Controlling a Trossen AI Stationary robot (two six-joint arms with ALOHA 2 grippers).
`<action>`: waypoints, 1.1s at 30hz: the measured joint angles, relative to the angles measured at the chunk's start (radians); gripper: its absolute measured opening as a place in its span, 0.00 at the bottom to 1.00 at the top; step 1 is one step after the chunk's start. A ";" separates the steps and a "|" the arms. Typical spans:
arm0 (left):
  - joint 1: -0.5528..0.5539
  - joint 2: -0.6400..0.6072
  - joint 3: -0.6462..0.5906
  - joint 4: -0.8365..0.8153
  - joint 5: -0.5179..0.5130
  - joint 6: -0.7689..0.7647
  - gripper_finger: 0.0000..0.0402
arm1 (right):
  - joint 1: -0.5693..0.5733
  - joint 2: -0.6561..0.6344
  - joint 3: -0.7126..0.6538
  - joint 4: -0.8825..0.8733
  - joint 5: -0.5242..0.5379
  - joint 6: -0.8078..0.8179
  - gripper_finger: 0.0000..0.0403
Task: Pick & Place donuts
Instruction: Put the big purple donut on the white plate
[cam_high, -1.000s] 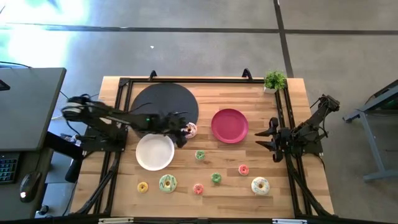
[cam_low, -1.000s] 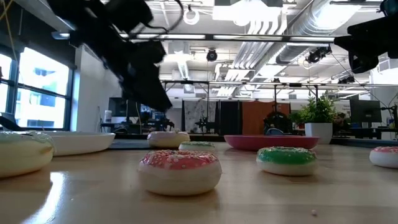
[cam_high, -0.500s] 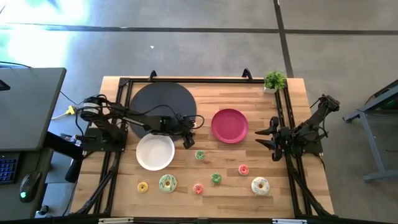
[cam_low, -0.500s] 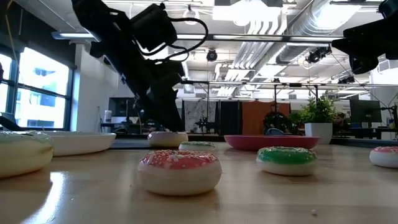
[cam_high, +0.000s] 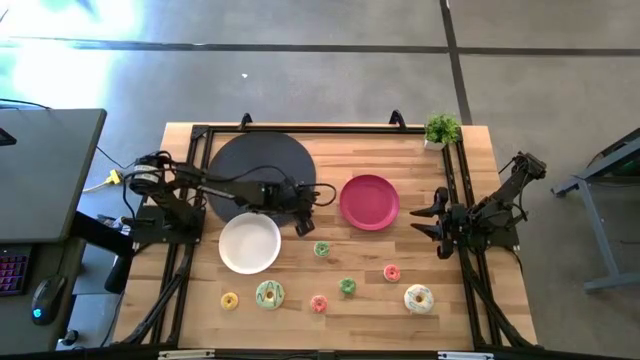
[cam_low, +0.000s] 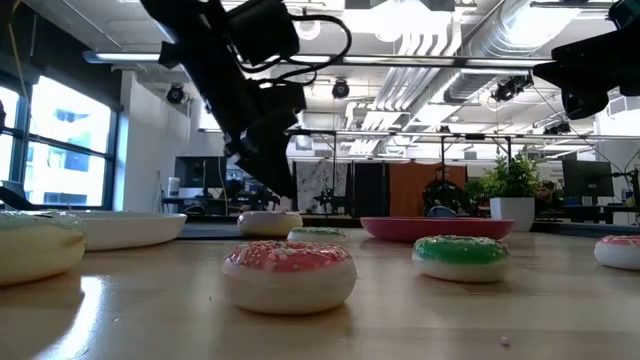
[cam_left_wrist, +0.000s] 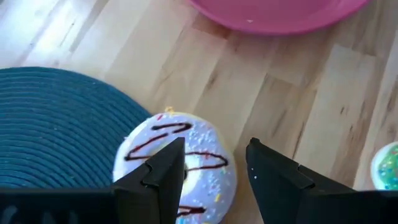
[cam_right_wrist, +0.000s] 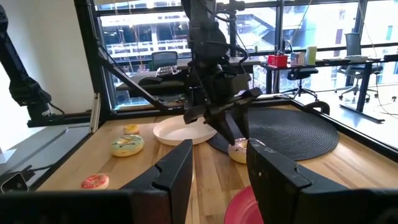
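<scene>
- Two arms show from above, and only my left one has changed since a second ago: it has stretched further out, so the left gripper (cam_high: 305, 213) now hangs over the white donut with brown stripes (cam_left_wrist: 176, 165).
- That donut sits partly on bare wood, partly on the edge of the dark round mat (cam_high: 262, 170), near the pink plate (cam_high: 369, 201) (the arm hides it from overhead).
- Its jaws stand apart, one finger above the icing; I cannot tell whether it touches.
- My right gripper (cam_high: 432, 221) has not moved; it waits near the table's right edge, jaws apart.
- Seven more donuts, including a green one (cam_high: 321, 249) and a large green one (cam_high: 269, 294), lie where they were, below or to the right of the white plate (cam_high: 249, 244).
</scene>
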 joint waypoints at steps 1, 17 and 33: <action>0.004 0.000 -0.001 0.000 0.019 -0.004 0.41 | 0.000 0.000 0.000 0.000 0.000 0.000 0.35; 0.020 0.010 -0.075 0.069 0.077 -0.050 0.41 | 0.000 0.000 0.000 0.000 0.000 0.000 0.35; 0.020 0.027 -0.077 0.069 0.084 -0.049 0.04 | 0.000 0.000 0.000 0.000 0.001 0.000 0.35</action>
